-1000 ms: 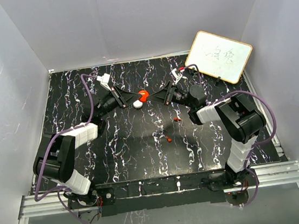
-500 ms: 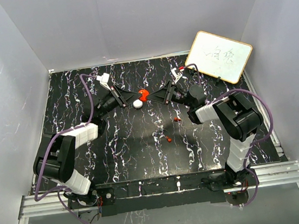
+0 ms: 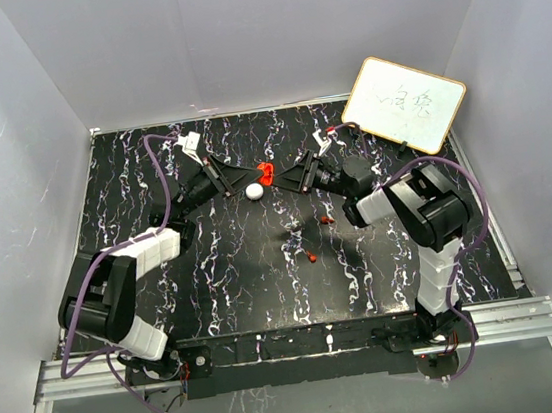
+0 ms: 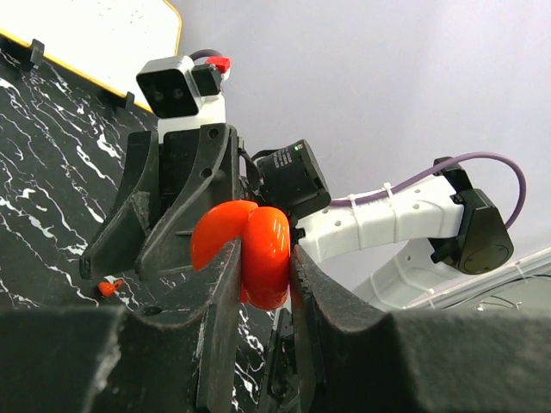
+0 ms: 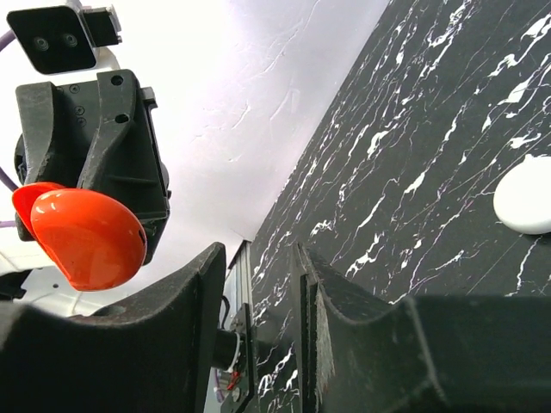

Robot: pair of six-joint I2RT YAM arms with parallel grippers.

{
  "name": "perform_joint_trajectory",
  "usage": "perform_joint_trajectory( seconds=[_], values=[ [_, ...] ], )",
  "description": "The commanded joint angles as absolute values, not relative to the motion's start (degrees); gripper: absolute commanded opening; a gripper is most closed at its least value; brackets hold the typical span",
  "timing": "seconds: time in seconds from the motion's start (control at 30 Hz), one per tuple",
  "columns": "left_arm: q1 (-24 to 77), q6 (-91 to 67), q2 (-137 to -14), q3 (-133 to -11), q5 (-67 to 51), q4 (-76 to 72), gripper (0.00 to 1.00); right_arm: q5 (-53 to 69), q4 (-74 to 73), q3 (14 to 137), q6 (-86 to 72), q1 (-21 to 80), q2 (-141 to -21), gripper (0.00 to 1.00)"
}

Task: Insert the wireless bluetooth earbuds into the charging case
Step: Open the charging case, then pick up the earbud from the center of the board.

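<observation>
Over far-centre counter [image 3: 215, 279]: left gripper [image 4: 263, 258] clamped on red case [image 4: 256, 234], presented toward right gripper [image 5: 258, 262]. Right gripper narrowly parted, empty. Earbuds [image 3: 326, 219] loose on counter, near-side of right gripper, apart from case. Judged: right arm nearer.

Both arms reach toward the far middle, tips almost meeting. The left gripper [image 3: 254, 177] has its fingers clamped on the red case [image 4: 254, 245]. The right gripper [image 3: 282, 178] has its fingers narrowly parted.
</observation>
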State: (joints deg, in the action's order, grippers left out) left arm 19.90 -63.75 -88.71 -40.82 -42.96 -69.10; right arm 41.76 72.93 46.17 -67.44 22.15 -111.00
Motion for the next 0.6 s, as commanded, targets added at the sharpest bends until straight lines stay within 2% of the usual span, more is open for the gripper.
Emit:
perform_joint_trajectory(
  seconds=[0.0,0.2,0.33,0.47,0.57],
  values=[
    [20.09,-62.43,-85.29,-41.66,-43.41,-68.43,0.0,40.19,73.15,47.52,-64.54,21.43,-109.45,0.34],
    [20.02,-57.55,-84.68,-44.32,-42.72,-55.55,0.0,36.86,56.78,45.69,-52.29,20.86,-101.2,0.38],
    [20.02,-55.0,-86.36,-47.71,-46.07,-48.41,0.0,33.05,41.73,44.7,-40.99,20.92,-92.68,0.47],
    [19.87,-54.16,-88.73,-49.99,-50.73,-45.26,0.0,32.01,33.25,43.98,-34.26,20.79,-86.76,0.54],
    [19.62,-53.09,-90.07,-51.66,-54.21,-42.6,0.0,31.4,29.88,42.82,-31.9,20.16,-83.1,0.54]
  ],
)
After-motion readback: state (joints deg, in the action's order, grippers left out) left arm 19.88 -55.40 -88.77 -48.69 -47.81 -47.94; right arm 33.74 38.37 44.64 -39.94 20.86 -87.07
